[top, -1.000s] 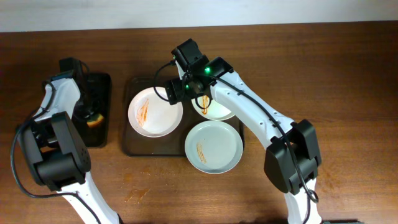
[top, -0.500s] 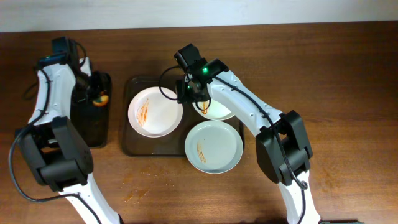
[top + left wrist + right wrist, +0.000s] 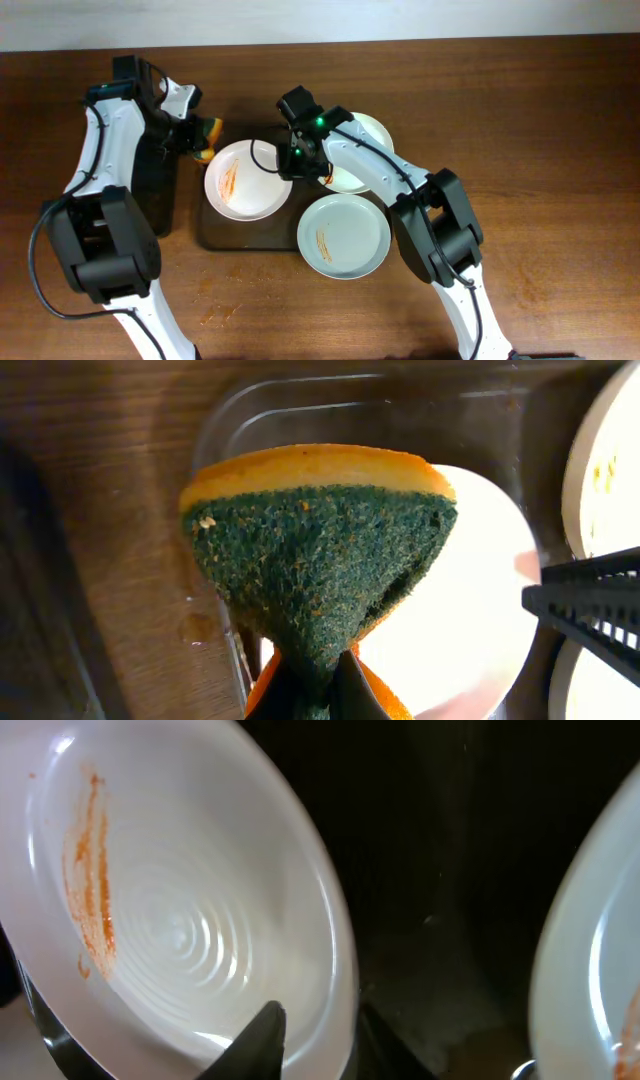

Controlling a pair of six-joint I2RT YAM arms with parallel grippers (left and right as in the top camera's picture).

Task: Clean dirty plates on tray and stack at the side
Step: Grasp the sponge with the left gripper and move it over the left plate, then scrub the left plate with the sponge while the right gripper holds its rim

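The dark tray (image 3: pixel 215 232) holds three sauce-streaked plates. A white plate (image 3: pixel 245 180) lies at its left, a second white plate (image 3: pixel 374 134) at the back right, and a pale blue-green plate (image 3: pixel 343 236) at the front right. My left gripper (image 3: pixel 198 135) is shut on a green-and-orange sponge (image 3: pixel 320 550), which hangs over the tray's back left corner beside the left white plate (image 3: pixel 470 590). My right gripper (image 3: pixel 320 1035) is closing on the right rim of that white plate (image 3: pixel 180 910), one finger inside the rim and one outside over the tray floor (image 3: pixel 450 870).
A narrow black tray (image 3: pixel 150 190) stands left of the big tray, under my left arm. The wooden table (image 3: pixel 520 120) stretches out to the right and front. My right arm crosses above the back white plate.
My left gripper lifted the sponge out of the black tray and carried it right to the big tray's corner. My right gripper dropped to the left plate's rim and is closing on it.
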